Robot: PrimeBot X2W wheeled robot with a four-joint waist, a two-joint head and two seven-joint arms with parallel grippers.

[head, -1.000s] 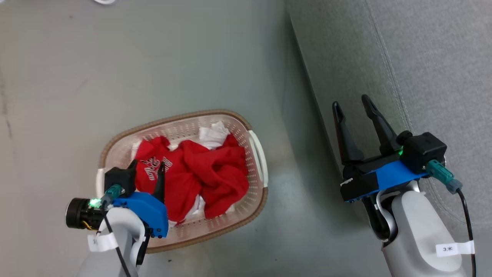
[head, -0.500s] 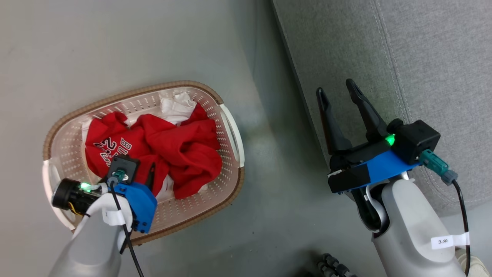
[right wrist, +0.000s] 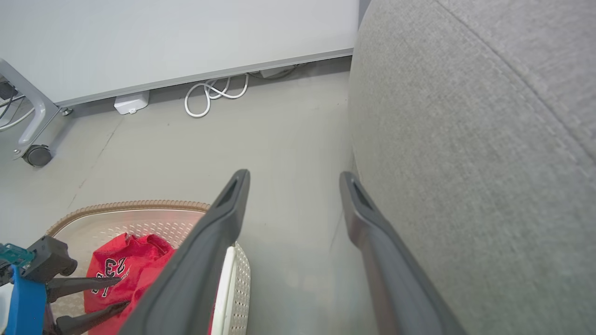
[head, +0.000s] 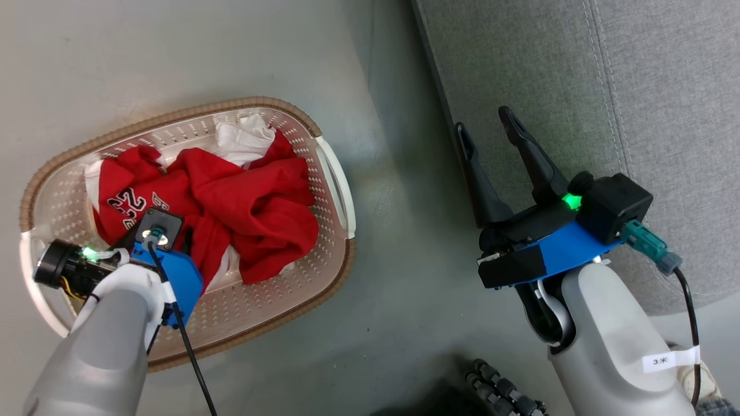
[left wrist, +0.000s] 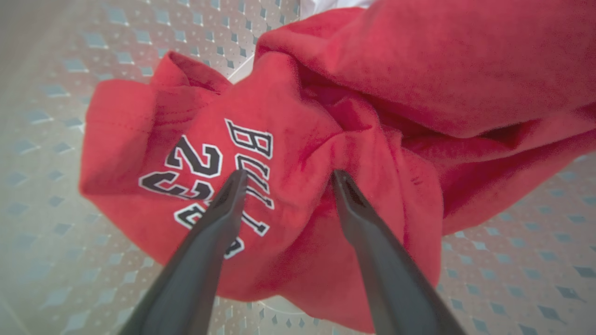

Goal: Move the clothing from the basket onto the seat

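Left claw (left wrist: 288, 176) is held open with nothing grasped, its fingers set astride a raised fold of the red clothing (head: 248, 202) beside the lettering; whether contact is made cannot be told. All the clothing is heaped in the basket (head: 254, 300) on the floor (head: 404, 260). The reach for a first garment is judged to be in hand; a short descent and a firm pinch are called for next. Right claw (head: 483, 118) is held open and empty at the sofa (head: 665, 86) edge.

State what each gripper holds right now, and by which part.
Nothing is held: the left gripper has jaws open over the crumpled red fabric jersey; the right gripper has jaws open, empty.
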